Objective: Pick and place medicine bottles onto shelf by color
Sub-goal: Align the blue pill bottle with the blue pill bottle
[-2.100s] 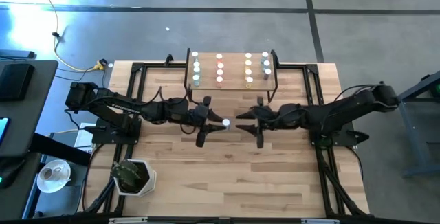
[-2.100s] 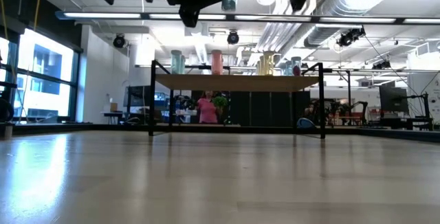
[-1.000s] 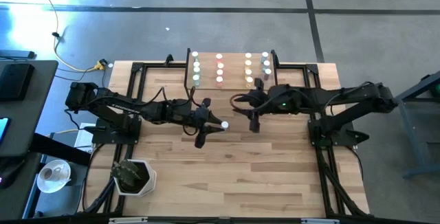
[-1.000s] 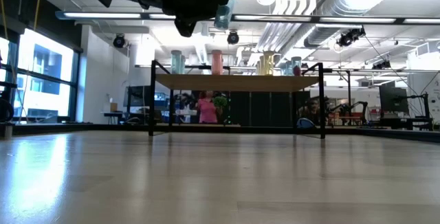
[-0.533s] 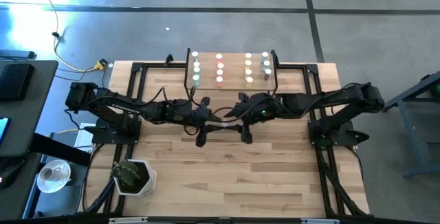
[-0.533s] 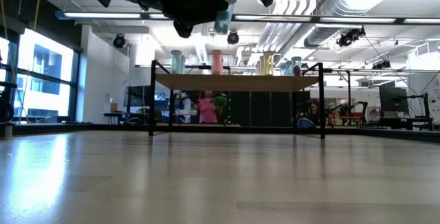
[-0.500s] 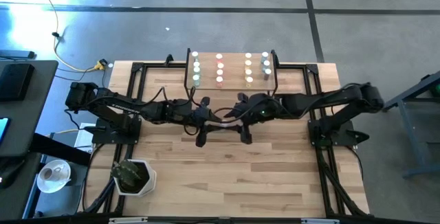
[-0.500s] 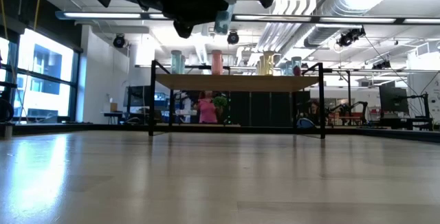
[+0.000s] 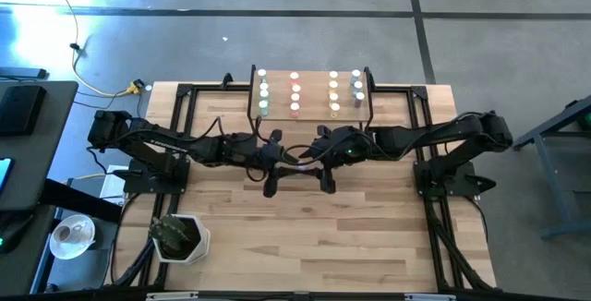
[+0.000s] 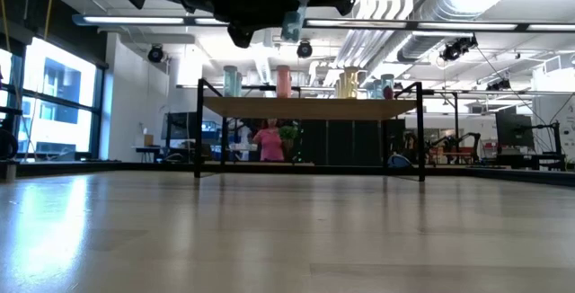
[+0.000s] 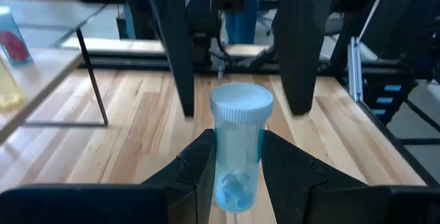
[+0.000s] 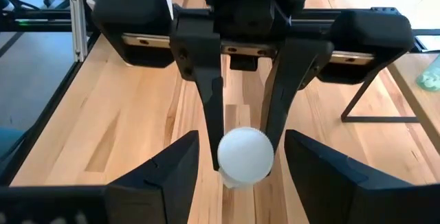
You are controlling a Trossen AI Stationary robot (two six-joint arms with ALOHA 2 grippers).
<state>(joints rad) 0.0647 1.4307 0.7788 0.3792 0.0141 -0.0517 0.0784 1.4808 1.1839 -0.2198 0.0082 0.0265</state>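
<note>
Left claw (image 11: 236,165) gripping blue bottle (image 11: 238,148), right claw (image 12: 242,157) spread around it

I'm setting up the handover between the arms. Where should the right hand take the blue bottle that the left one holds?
Probably at the white cap end of the blue bottle. The left hand clamps the lower body, leaving only the cap and upper body free. The right hand is open and faces the cap head-on, a finger on each side, so come in along the bottle's axis from the cap side.

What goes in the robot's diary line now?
left gripper: shut on bottle | right gripper: open around cap | handover midair
</note>
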